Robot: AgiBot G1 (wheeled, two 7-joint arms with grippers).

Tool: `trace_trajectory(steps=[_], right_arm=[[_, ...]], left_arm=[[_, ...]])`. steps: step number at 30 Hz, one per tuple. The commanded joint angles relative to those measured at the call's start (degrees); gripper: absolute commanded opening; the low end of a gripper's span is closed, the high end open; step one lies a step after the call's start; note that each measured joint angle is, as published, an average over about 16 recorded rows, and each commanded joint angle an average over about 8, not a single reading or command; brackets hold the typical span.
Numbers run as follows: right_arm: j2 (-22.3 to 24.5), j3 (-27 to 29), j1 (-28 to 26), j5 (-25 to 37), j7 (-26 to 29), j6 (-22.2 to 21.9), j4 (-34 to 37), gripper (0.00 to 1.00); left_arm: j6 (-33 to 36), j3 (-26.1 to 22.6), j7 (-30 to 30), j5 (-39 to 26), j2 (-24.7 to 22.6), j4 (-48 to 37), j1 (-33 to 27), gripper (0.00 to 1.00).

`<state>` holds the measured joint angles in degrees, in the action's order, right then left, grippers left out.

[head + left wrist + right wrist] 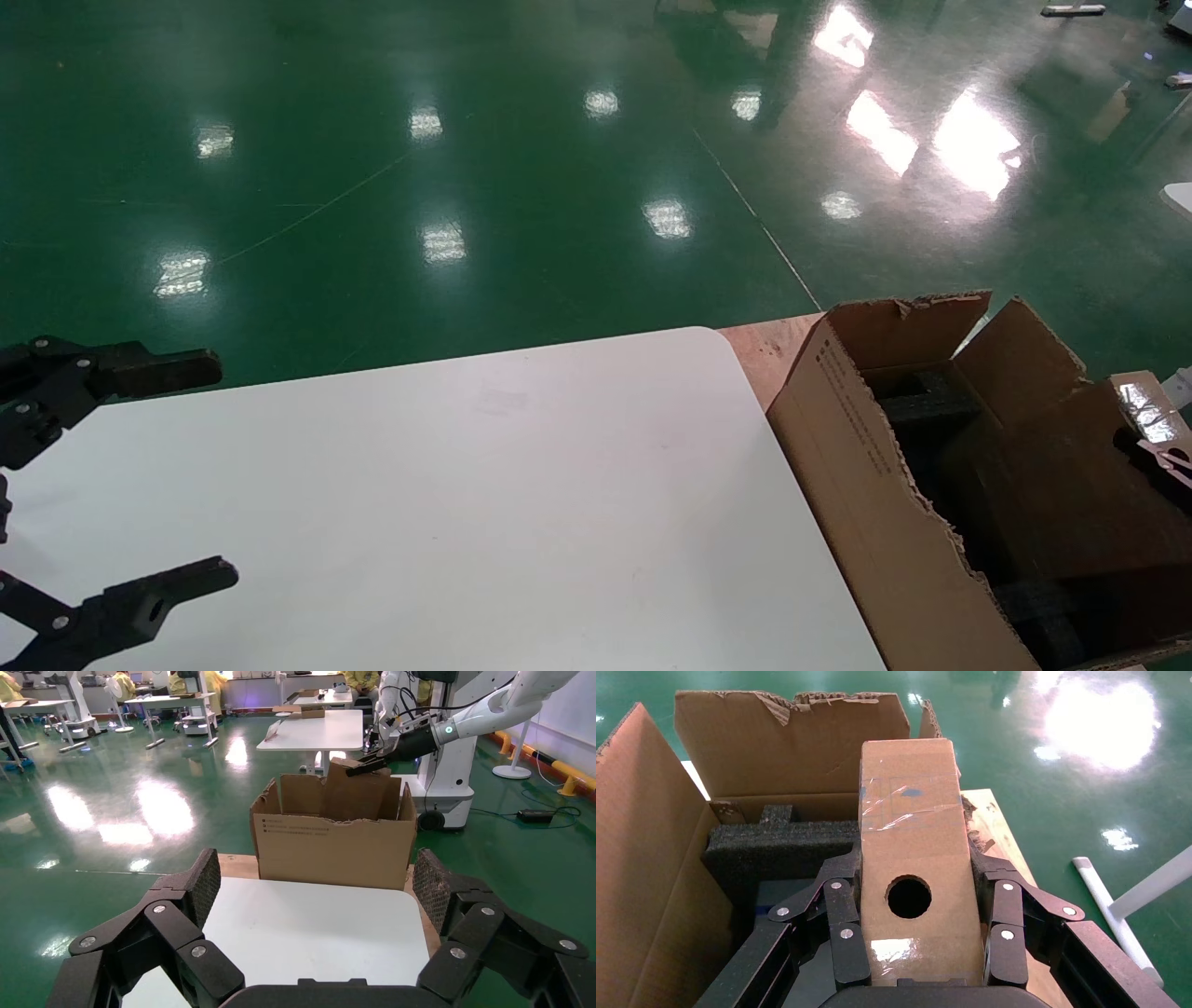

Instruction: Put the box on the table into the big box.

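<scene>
Two arms on my rig: only the right one has anything in it.

Right gripper (912,903): clenched on the box (911,839), one finger pressed to each long side. From my right wrist cam the hole in the box's plain top face sits right between the fingers, with some clear tape further along that face.

Where the box is: off the table, held above the open top of the big box (875,485). In the head view I can just about see it over the carton's far right side, gripper mostly cut off by the picture edge. I can't tell if its bottom touches anything inside.

Big box: stands just past the table's right edge, by the rounded far-right corner. Torn ragged flaps stick up, small print runs along the side facing the table. Black foam (779,846) lies inside, near the far wall.

Left gripper (121,475): released, fingers spread wide, nothing between them. It hangs over the table's left edge, well apart from the carton.

Table (466,503): white top; from my left wrist cam the bare surface runs straight up to the carton's printed side.

Floor (484,168): shiny green, lamp glare all over it.
</scene>
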<state>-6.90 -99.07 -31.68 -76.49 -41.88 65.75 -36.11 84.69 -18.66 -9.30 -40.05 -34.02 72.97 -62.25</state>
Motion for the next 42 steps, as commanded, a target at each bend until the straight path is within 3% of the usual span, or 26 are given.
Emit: trace_trajectory(steps=[1,7,9,10,35,42], right_arm=[[-0.22,0.00,-0.10,0.25,0.36,-0.02,0.54,0.08],[0.11,-0.26,-0.66,2.33,1.86,-1.44,1.18,0.80],[0.23,-0.27,-0.88,2.80,2.31,-1.96,1.26,0.97],[0.26,-0.26,-0.96,2.91,2.46,-2.15,1.30,1.00],[0.29,-0.38,-0.77,2.94,2.17,-2.22,1.22,1.00],[0.29,0.43,-2.24,4.73,0.17,-0.08,1.21,1.00]], left_arm=[[0.00,0.00,0.00,0.00,0.00,0.00,0.00,1.00],[-0.01,-0.01,0.01,0.01,0.01,0.00,0.00,1.00],[-0.01,-0.01,0.01,0.01,0.01,-0.01,0.01,1.00],[-0.01,-0.01,0.01,0.01,0.01,-0.01,0.01,1.00],[-0.02,-0.01,0.01,0.02,0.01,-0.01,0.01,1.00],[-0.02,-0.02,0.01,0.02,0.01,-0.02,0.01,1.00]])
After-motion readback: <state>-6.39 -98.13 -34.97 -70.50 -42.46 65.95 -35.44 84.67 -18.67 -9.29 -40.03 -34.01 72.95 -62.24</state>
